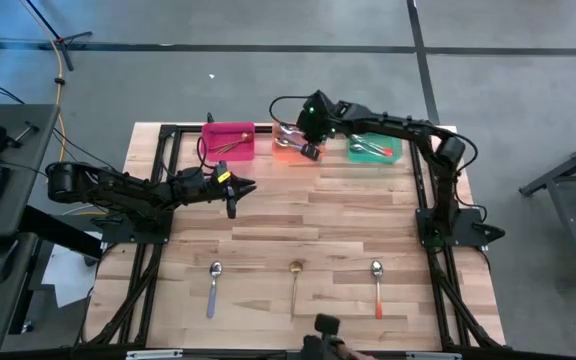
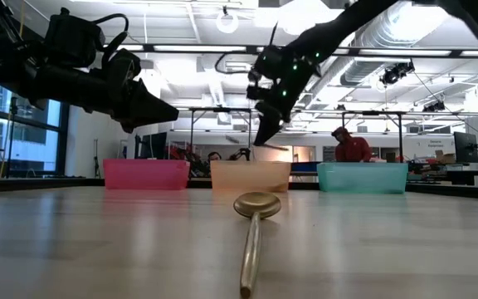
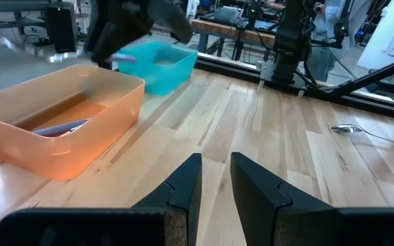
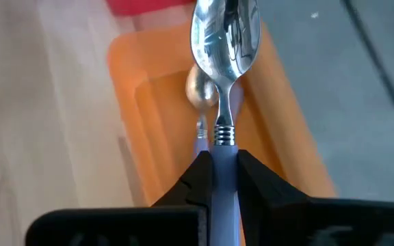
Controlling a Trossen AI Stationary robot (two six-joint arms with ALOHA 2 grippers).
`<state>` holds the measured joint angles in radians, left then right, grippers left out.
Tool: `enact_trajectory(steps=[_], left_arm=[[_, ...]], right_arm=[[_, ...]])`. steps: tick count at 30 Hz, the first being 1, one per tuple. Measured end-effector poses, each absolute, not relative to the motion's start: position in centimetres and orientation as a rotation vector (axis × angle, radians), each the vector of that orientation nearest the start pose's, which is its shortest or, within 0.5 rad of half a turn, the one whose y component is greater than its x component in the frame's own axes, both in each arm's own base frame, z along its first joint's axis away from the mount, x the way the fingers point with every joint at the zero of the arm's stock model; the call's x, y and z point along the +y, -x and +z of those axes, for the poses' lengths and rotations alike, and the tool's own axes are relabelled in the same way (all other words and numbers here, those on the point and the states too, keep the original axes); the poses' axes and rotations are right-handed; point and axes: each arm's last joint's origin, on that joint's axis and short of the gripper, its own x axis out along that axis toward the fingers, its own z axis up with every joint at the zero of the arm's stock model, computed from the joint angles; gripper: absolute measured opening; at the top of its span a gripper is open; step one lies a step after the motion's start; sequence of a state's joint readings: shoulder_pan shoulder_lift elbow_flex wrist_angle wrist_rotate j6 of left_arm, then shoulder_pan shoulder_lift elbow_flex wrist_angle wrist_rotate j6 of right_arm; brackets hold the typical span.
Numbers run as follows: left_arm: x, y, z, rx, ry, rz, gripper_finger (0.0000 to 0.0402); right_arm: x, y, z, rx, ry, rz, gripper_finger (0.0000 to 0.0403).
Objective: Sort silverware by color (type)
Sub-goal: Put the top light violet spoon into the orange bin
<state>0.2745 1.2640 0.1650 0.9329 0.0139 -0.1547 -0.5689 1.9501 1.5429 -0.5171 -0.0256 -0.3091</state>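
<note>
The right gripper (image 4: 223, 160) hangs directly above the orange bin (image 1: 290, 150) at the upper middle of the high view, its fingers clamped on the purple-blue handle of a spoon (image 4: 224, 41). In the right wrist view the spoon's long axis runs straight out from the fingers, silver bowl leading, and the bin's open interior lies right behind it with at least one spoon already inside. So the relation that matters is vertical: the held spoon is over the orange bin, not over the pink bin (image 1: 229, 138) to its left or the teal bin (image 1: 373, 150) to its right, and a release here would likely drop it in.

The left gripper (image 1: 236, 190) hovers over the surface (image 1: 308, 230) just below the pink bin, fingers a narrow gap apart and holding nothing.

Three spoons lie along the lower edge of the high view, handles pointing toward the bottom of the frame: a purple-blue-handled spoon (image 1: 214, 285) at lower left, a gold spoon (image 1: 295, 282) in the middle, an orange-handled spoon (image 1: 377, 285) at lower right. The left arm appears nearer the first, the right arm's base nearer the last.
</note>
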Motion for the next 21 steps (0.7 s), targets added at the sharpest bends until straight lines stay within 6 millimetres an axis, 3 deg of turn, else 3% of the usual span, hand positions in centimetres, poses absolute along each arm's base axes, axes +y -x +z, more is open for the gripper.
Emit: enact_trajectory(steps=[9,21], left_arm=[[5.4,-19.3,14.8,0.145,0.177,0.273,0.0071],[5.4,-19.3,14.8,0.145,0.176,0.275,0.0071]], right_arm=[[-25.3,-36.3,18.8,1.016,-0.021,-0.326,0.0016],[-26.6,-36.4,16.7,1.013,-0.050,-0.340,0.0033]])
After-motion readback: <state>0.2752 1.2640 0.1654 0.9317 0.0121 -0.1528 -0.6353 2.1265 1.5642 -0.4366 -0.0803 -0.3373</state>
